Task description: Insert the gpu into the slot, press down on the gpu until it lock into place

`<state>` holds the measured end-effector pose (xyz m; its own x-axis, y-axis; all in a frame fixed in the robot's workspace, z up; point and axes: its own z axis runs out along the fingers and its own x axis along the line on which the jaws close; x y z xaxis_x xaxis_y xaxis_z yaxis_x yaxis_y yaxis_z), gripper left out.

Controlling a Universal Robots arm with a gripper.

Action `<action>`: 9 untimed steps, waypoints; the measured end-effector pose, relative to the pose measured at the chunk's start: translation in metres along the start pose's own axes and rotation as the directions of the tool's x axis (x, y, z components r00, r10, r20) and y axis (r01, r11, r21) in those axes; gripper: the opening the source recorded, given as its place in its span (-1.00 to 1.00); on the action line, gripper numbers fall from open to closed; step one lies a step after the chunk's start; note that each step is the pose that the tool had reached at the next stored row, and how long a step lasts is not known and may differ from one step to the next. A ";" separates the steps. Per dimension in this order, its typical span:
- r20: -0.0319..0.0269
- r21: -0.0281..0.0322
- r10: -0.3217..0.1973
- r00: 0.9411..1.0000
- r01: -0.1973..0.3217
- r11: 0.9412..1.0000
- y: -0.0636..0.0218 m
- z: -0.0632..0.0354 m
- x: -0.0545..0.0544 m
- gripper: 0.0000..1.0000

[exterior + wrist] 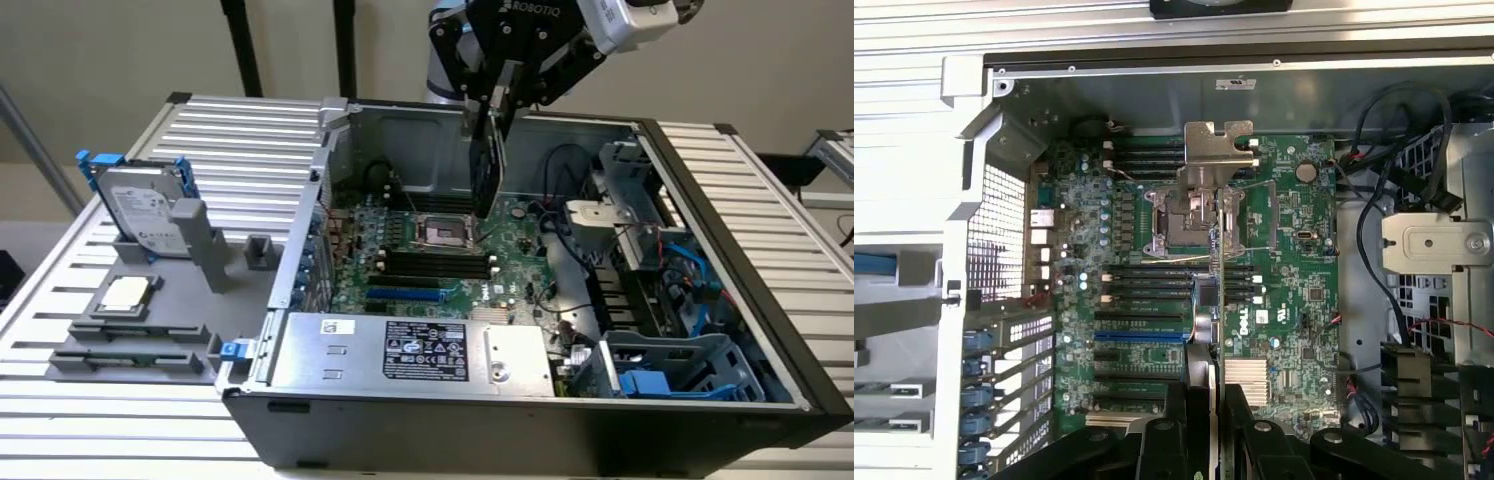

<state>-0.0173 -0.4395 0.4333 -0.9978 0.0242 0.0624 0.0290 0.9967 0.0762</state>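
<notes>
My gripper (pixel 491 105) hangs above the open computer case, shut on the gpu (pixel 487 160). The card hangs edge-on, its lower end just above the motherboard (pixel 514 265) near the CPU socket. In the wrist view the gpu (pixel 1220 300) is a thin green edge, with its silver bracket (pixel 1212 150) at the far end, and my gripper (pixel 1216 425) clamps it between two black fingers (pixel 1176 430). The slot (pixel 404 296), a bright-blue strip, lies on the board nearer the case's front. In the wrist view the slot (pixel 1139 338) runs crosswise to the card, its right end meeting the card's edge.
A silver power supply (pixel 414 350) fills the case's front. Black memory slots (pixel 420 265) and the CPU socket (pixel 445 232) lie under the card. Cables and a drive cage (pixel 667 370) crowd the exterior view's right. A hard drive (pixel 140 215) and a CPU (pixel 127 292) rest on grey fixtures outside.
</notes>
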 end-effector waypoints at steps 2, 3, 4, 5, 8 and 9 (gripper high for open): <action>-0.001 0.001 -0.015 1.000 0.015 1.000 0.0000 0.0000 0.000 -0.48; -0.003 0.002 -0.033 0.999 0.033 0.999 0.0001 0.0001 0.000 -0.48; -0.004 0.003 -0.051 0.999 0.051 0.999 0.0000 0.0000 0.000 -0.48; -0.006 0.004 -0.069 0.998 0.069 0.998 0.0000 0.0000 0.000 -0.48; -0.010 0.007 -0.122 0.992 0.123 0.992 0.0000 0.0001 0.000 -0.48; -0.012 0.008 -0.140 0.990 0.140 0.990 0.0000 0.0001 0.000 -0.48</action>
<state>-0.0173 -0.4395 0.4332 -0.9912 -0.1167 0.0627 -0.1118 0.9908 0.0761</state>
